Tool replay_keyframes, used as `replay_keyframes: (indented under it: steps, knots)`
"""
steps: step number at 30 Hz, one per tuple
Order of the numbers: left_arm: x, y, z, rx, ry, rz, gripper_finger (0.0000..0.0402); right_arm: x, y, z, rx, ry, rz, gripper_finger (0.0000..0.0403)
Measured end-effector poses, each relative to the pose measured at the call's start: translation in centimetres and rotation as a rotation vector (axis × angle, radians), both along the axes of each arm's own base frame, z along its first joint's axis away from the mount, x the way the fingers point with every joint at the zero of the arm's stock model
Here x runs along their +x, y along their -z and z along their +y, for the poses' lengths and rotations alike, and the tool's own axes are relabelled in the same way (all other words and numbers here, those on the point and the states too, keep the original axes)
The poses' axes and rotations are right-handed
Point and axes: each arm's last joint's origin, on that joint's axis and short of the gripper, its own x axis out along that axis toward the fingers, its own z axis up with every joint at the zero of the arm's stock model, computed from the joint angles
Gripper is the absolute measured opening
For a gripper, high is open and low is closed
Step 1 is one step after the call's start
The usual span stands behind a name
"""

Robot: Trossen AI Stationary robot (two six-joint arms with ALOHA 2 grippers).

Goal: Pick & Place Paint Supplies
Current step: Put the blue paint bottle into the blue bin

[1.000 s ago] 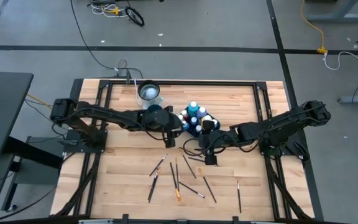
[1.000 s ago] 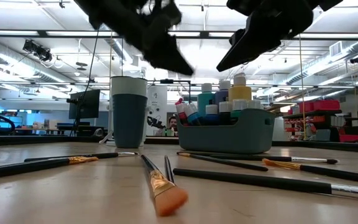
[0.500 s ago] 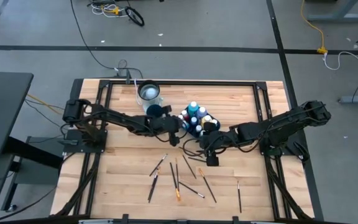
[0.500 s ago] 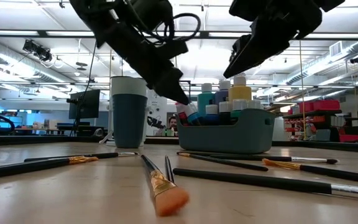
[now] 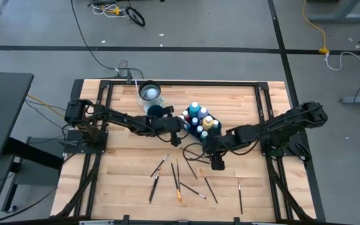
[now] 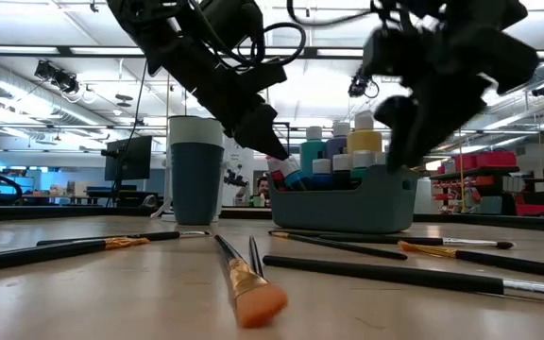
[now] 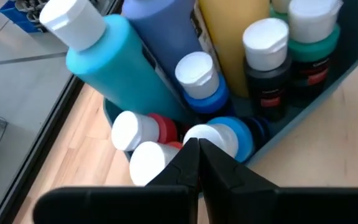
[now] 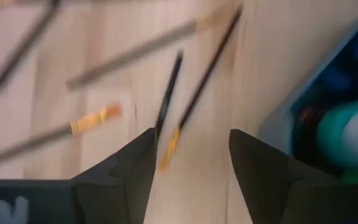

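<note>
A teal tray (image 6: pixel 343 203) at the table's middle holds several paint bottles (image 5: pixel 195 112) with pale caps. Several brushes (image 5: pixel 179 178) lie flat on the wood nearer the front edge. My left gripper (image 7: pixel 197 146) is shut with nothing between its fingers. It slants down at the tray's left end (image 6: pixel 272 156), its tips right at the white caps there. My right gripper (image 8: pixel 191 155) is open and hangs above the table just in front of the tray (image 5: pixel 216 164). It points down over two dark brushes (image 8: pixel 166 93). My left gripper's shut fingertips stand against the white cap (image 7: pixel 213 137) of a blue bottle lying at the tray's left end. They come slanting down from the table's left. Whether they touch the cap, I cannot tell.
A tall pale and teal cup (image 6: pixel 195 170) stands left of the tray toward the far edge, with a dark blue cup (image 5: pixel 157 111) beside it. An orange-bristled brush (image 6: pixel 248 297) lies closest to the front edge. The arms' black frames run along both sides of the table.
My left gripper has gone down and toward the tray's left end and has shut. My right gripper has gone a little toward the near edge, tipped to point down and stayed open. The bottles and brushes have kept their places.
</note>
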Motion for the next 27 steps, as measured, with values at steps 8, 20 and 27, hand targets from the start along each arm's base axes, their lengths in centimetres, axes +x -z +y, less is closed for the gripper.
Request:
replay_keyframes:
  steps: [8,20,27]
  knots:
    - [0.0,0.0,0.5,-0.005,-0.015,-0.001,0.0014,-0.3,1.5,-0.2,-0.045,0.011,0.117,0.0205]
    - [0.1,0.0,0.8,-0.063,0.039,-0.010,0.0013,0.5,1.5,-2.1,-0.127,0.061,0.070,0.0205]
    - [0.3,-0.3,0.8,-0.056,0.050,-0.041,0.0011,0.9,1.3,-2.1,-0.126,0.050,0.024,0.0205]
